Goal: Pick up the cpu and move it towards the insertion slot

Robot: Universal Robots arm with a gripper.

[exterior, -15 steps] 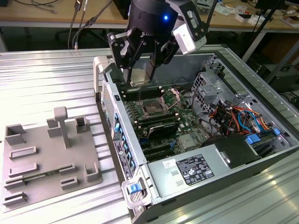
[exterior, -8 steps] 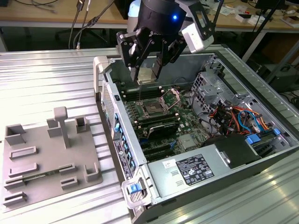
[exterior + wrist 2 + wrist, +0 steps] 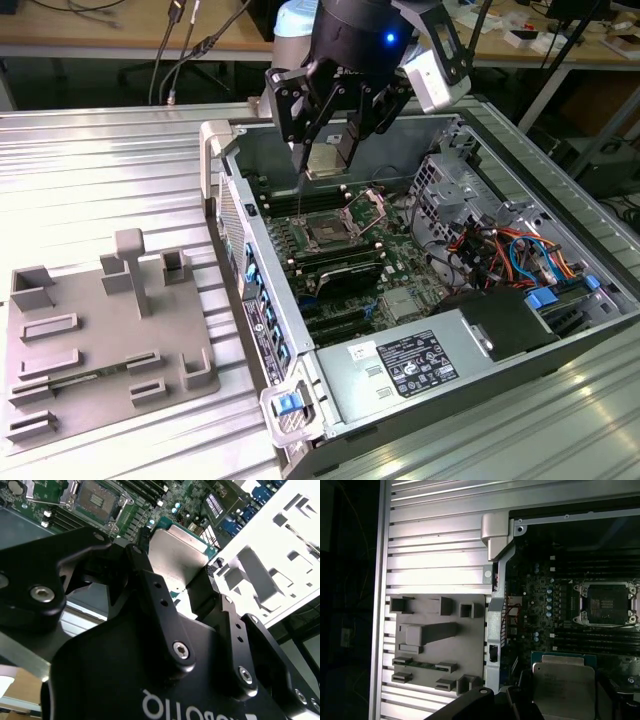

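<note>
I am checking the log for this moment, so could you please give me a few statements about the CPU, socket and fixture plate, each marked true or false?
1. The end effector holds the CPU. True.
2. The CPU is seated in the socket. False: it hangs above the open case, and the socket's dark centre is bare.
3. The grey plate lies inside the case. False: it lies on the ribbed table, to the exterior view's left of the case.
4. The case is open, with the motherboard exposed. True.

CPU (image 3: 328, 157): small flat square chip w/ silvery top, held tilted in the air above the motherboard. Insertion slot (image 3: 330, 232): square socket, dark centre, metal frame, lies below the CPU, unfilled.
</note>
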